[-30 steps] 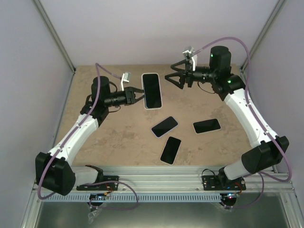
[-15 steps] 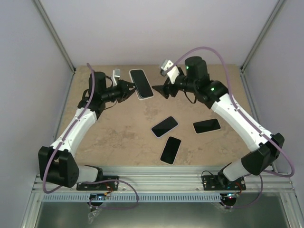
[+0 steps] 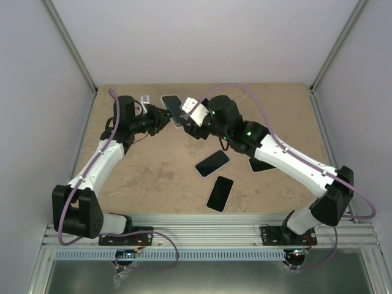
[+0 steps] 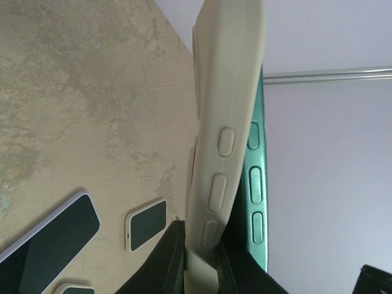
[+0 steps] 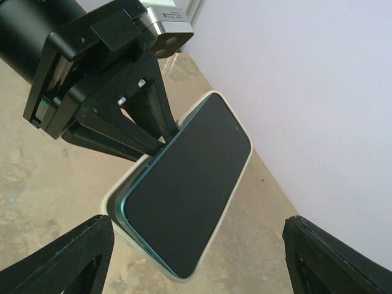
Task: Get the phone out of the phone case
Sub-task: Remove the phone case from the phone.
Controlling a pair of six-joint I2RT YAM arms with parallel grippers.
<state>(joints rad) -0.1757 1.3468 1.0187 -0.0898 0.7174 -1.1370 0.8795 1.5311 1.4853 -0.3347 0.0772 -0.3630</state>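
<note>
The phone (image 5: 187,196), dark-screened with a teal frame, sits in a cream phone case (image 5: 119,205) held up off the table at the back left. My left gripper (image 4: 205,263) is shut on the case's long left edge. In the left wrist view the cream case wall (image 4: 226,141) and the phone's green edge (image 4: 254,184) stand apart, the phone partly lifted out of the case. My right gripper (image 5: 197,245) is open, one finger on either side of the phone's free end without touching it. From above, the phone (image 3: 172,106) lies between the left gripper (image 3: 163,116) and the right gripper (image 3: 185,122).
Three other phones lie screen-up on the tan table: one in a white case (image 3: 212,163), a dark one (image 3: 220,193) and one (image 3: 264,164) partly under the right arm. Grey walls close the back and both sides.
The left gripper carried the cased phone back and to the left and tilted it. The right arm swung left across the table, up to the phone's free end.
</note>
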